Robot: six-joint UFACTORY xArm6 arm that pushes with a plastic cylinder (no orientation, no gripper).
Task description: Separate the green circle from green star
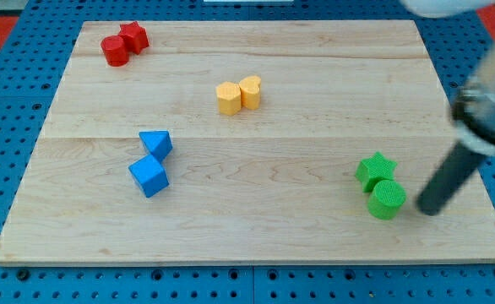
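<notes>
Approaching: my tip point(428, 209) stands on the tabletop point(256, 236) just to the view's right of the green circle point(387, 199), a small gap showing between them.
Camera view, task blocks: the green star point(375, 169) sits directly toward the view's top of the green circle; the two touch or nearly so, near the tabletop's lower right.
Hand: none on this rig, so nothing spread, pressed together or pinching; only a straight dark rod slanting up to the view's right.
Other blocks: red pair point(124, 44) at upper left, yellow pair point(238, 94) near top centre, blue triangle point(156, 143) and blue cube point(149, 176) left of centre, all well apart from the green pair.
Step in hand: lining up for the push, as I judge it; no contact yet.
Next move calls for: a slide toward the view's left against the circle alone, kept low on its side so the star is not dragged along.
Risk: pushing too high would move both greens together.
</notes>
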